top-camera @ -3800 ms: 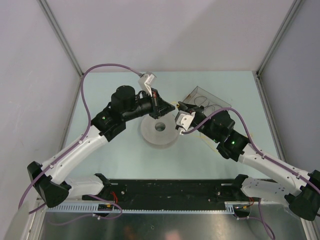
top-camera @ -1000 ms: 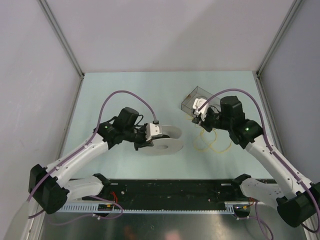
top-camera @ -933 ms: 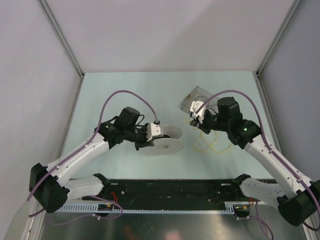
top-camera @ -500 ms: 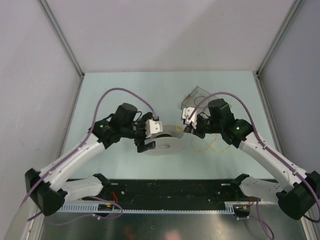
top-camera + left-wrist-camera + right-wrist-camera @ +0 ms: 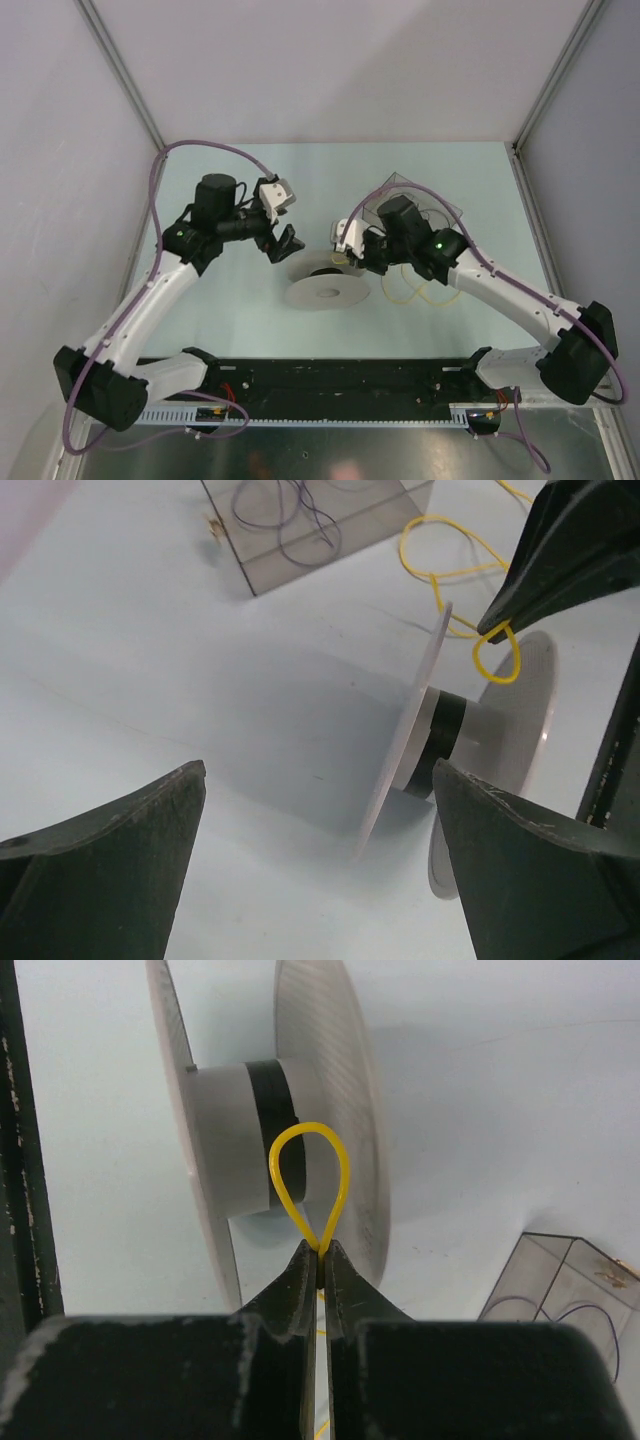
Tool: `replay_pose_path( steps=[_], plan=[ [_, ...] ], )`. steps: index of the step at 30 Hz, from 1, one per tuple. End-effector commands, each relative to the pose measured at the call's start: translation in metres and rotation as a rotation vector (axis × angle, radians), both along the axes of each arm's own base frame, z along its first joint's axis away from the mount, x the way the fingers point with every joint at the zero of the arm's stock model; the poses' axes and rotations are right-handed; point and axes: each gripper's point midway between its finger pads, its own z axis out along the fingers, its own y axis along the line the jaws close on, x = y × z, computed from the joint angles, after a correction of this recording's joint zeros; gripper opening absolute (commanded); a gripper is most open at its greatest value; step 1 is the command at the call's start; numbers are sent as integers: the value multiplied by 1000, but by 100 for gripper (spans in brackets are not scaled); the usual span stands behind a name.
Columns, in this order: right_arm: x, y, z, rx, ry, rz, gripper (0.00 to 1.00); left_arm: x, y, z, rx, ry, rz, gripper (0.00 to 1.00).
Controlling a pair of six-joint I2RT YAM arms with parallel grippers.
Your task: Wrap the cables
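Note:
A white spool (image 5: 325,293) with a dark hub (image 5: 268,1085) rests on the table between the arms. My right gripper (image 5: 343,262) is shut on a small loop of the yellow cable (image 5: 310,1125), held just in front of the gap between the spool's two flanges (image 5: 420,730). The rest of the cable (image 5: 398,296) trails in loose loops on the table to the right. My left gripper (image 5: 283,247) hangs open and empty, up and to the left of the spool, with nothing between its fingers (image 5: 110,870).
A clear plastic box (image 5: 418,203) holding thin purple wires (image 5: 295,520) stands behind the right arm, close to the yellow loops. Grey walls close off the table on the left, right and back. A black rail (image 5: 340,380) runs along the near edge.
My left gripper has opened, let go of the spool and pulled back up and left. My right gripper has carried the cable loop left to the spool.

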Motion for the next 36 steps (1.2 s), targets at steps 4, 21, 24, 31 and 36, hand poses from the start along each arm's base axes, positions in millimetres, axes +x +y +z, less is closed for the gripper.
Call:
replay_pose_path(
  steps=[4,21,24,31,36],
  plan=[
    [0,15,0,-111,-112,-23,0,-14,-22,-41,-117,90,-212,94],
    [14,38,-15,-62,-81,-141,0,-35,-45,-69,-242,18,-362,47],
    [12,42,-15,-52,-77,-123,0,-35,-50,-68,-253,21,-372,46],
    [13,44,-22,-59,-60,-118,0,-37,-55,-68,-263,31,-393,49],
    [18,46,-20,-43,-58,-153,0,-37,-58,-74,-255,49,-386,52]
  ],
)
